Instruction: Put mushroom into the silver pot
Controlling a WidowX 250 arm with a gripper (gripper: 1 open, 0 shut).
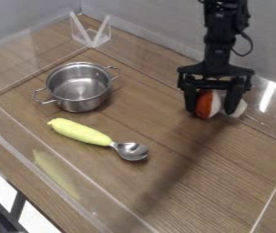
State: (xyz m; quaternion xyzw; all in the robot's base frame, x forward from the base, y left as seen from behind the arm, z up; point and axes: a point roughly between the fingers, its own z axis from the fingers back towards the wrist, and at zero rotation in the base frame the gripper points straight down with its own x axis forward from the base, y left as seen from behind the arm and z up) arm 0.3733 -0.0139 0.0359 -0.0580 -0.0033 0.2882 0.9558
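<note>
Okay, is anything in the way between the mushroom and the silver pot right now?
Nothing visible blocks the tabletop between the mushroom and the silver pot; the spoon lies nearer the camera, off that line.

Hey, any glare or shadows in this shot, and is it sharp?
Camera view: bright highlights on the silver pot and the spoon's bowl; dark shadow across the wood below the gripper; image soft, fine detail lost.

The pot [79, 88] looks like smooth, shiny metal, its 2 side handles metallic too. The spoon [130, 151] has a glossy metal bowl and a smooth yellow handle that looks like plastic. The tabletop [165, 196] looks like brown wood with visible grain.
</note>
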